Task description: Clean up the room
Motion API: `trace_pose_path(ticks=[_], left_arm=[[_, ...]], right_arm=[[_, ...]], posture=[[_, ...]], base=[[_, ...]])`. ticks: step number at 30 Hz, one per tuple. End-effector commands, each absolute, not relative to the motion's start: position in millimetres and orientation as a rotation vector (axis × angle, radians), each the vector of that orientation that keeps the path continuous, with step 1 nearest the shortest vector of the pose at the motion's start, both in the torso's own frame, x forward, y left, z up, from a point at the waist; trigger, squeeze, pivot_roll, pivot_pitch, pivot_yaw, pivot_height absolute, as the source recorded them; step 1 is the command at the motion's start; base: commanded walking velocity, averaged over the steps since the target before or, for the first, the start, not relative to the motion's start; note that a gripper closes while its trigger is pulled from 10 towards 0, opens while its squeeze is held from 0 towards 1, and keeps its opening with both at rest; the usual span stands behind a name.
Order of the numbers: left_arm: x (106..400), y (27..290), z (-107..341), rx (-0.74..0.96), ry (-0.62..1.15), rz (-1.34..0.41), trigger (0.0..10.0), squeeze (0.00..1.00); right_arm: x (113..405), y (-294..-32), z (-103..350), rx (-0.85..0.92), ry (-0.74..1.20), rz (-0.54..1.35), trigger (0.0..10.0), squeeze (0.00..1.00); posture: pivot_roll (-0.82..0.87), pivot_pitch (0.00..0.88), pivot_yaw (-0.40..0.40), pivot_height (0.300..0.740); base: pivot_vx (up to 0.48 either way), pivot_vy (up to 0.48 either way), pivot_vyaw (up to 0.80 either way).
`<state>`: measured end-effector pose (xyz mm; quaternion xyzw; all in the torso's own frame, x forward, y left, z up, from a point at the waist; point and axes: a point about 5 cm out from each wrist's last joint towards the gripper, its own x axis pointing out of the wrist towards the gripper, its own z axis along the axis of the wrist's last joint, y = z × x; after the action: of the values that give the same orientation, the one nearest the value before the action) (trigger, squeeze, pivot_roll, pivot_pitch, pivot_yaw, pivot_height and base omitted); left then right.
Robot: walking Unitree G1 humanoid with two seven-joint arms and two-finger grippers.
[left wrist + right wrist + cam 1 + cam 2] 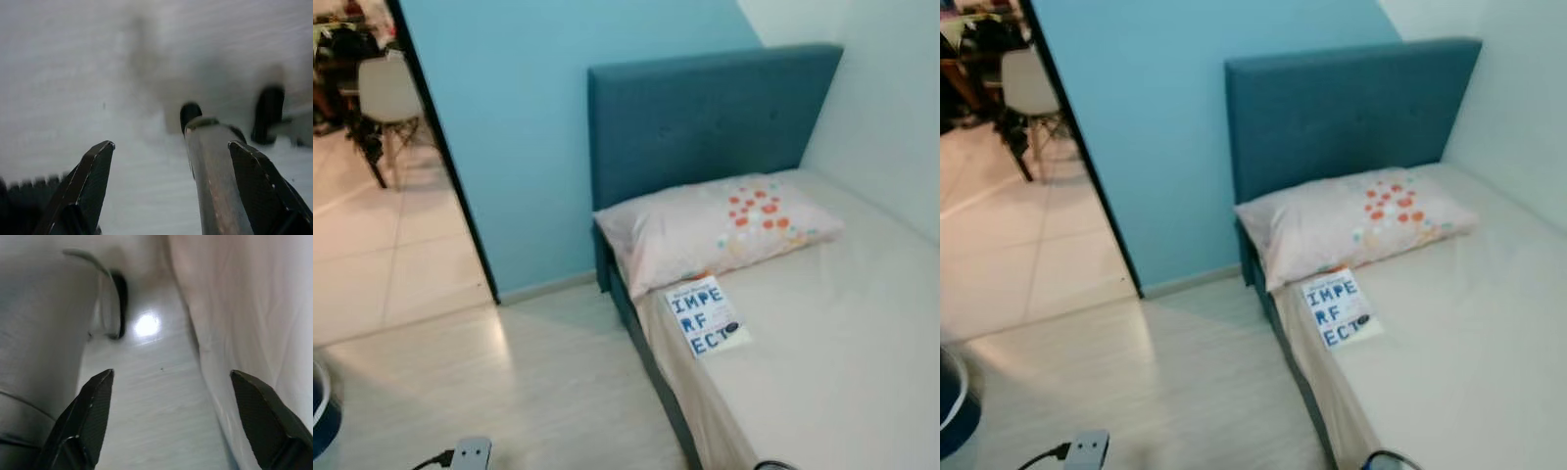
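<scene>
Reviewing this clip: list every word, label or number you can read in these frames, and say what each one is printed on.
"IMPE / RF / ECT", large blue letters in three rows on the cover of the book lying on the bed just below the pillow.
Small line of print at the top of the cover: too blurred to read.
Small dark round mark near the cover's lower corner: too small to read.
Nothing else legible.

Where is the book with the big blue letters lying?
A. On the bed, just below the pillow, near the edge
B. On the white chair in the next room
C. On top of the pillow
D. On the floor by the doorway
A: the book lies flat on the bed sheet, just in front of the pillow, close to the mattress edge.
</scene>
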<state>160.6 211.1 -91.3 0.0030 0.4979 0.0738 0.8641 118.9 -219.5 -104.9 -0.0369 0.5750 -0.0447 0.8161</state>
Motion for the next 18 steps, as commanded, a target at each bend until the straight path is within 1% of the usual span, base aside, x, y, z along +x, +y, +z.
trace_pose_path(ticks=[1, 5, 10, 17, 18], left_arm=[[157.8, 214.3, -91.9, 0.017, 1.055, 0.157, 10.0, 0.00], [157.2, 212.8, -92.4, 0.016, 1.057, 0.151, 10.0, 0.00], [157.0, 212.1, -92.6, 0.017, 1.059, 0.145, 10.0, 0.00], [157.4, 211.9, -92.5, 0.020, 1.058, 0.141, 10.0, 0.00], [158.0, 212.1, -92.2, 0.020, 1.057, 0.141, 10.0, 0.00]], right_arm=[[114.6, -217.8, -106.6, -0.099, 1.244, -0.095, 10.0, 0.00], [98.6, -217.7, -110.9, -0.096, 1.279, -0.136, 10.0, 0.00], [92.3, -220.0, -112.0, -0.113, 1.302, -0.164, 10.0, 0.00], [91.0, -219.6, -112.4, -0.129, 1.315, -0.195, 10.0, 0.00], [96.0, -214.6, -112.2, -0.138, 1.313, -0.201, 10.0, 0.00]], posture=[[-0.08, 0.055, 0.031, 0.730], [-0.08, 0.057, 0.035, 0.730], [-0.09, 0.061, 0.039, 0.730], [-0.08, 0.063, 0.038, 0.730], [-0.08, 0.063, 0.038, 0.730]], base=[[-0.480, 0.000, -0.71], [-0.480, 0.000, -0.71], [-0.480, 0.000, -0.71], [-0.480, 0.000, -0.70], [-0.480, 0.000, -0.70]])
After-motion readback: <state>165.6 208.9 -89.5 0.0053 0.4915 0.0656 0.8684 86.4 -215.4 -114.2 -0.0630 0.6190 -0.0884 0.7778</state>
